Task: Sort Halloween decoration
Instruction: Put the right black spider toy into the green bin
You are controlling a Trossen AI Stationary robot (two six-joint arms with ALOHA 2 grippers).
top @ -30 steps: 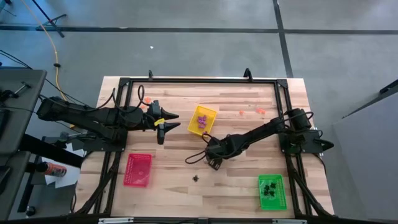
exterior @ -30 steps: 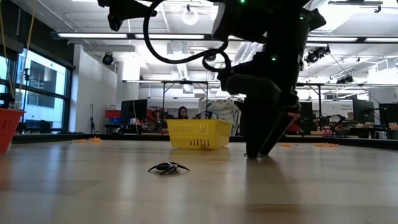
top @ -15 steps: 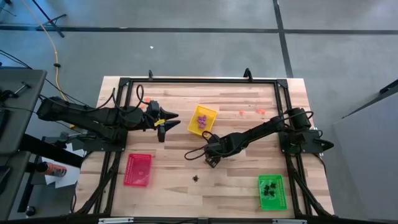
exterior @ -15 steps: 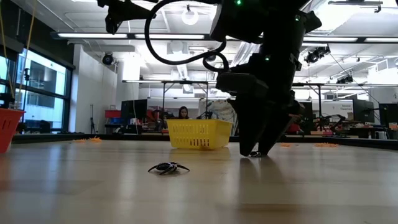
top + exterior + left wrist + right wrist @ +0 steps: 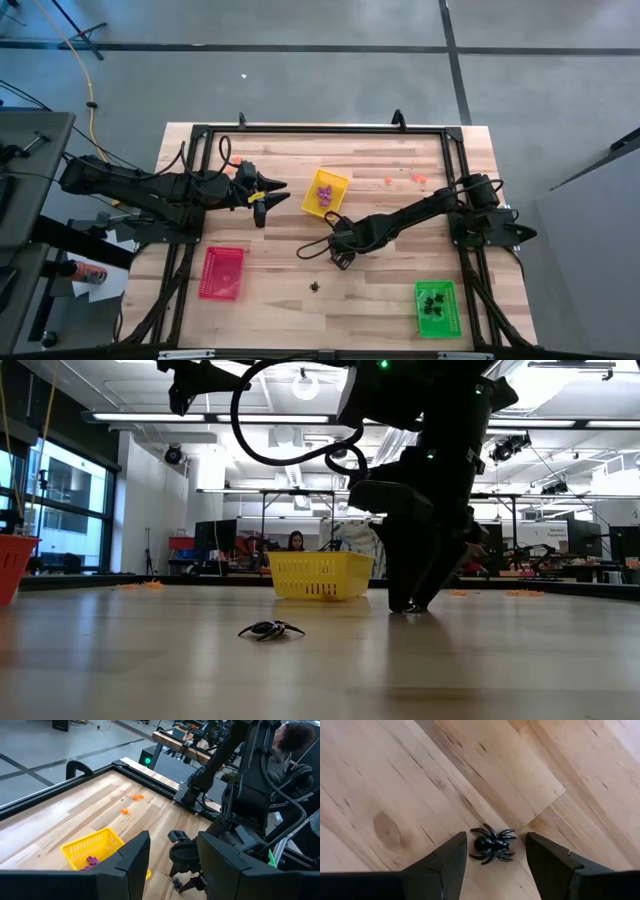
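Though my right jaws (image 5: 492, 865) stand parted on the worktop (image 5: 280, 290) near its middle, a black spider (image 5: 491, 844) lying loose between the fingers (image 5: 440, 865), the overhead view hides that spider under my own wrist. A second black spider (image 5: 315, 287) lies nearer the front edge, too small there to make out. My left jaws (image 5: 262, 197) hang parted and empty toward the left edge.

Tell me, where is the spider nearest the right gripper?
In the right wrist view, the black spider lies on the table between the open fingers of the right gripper.
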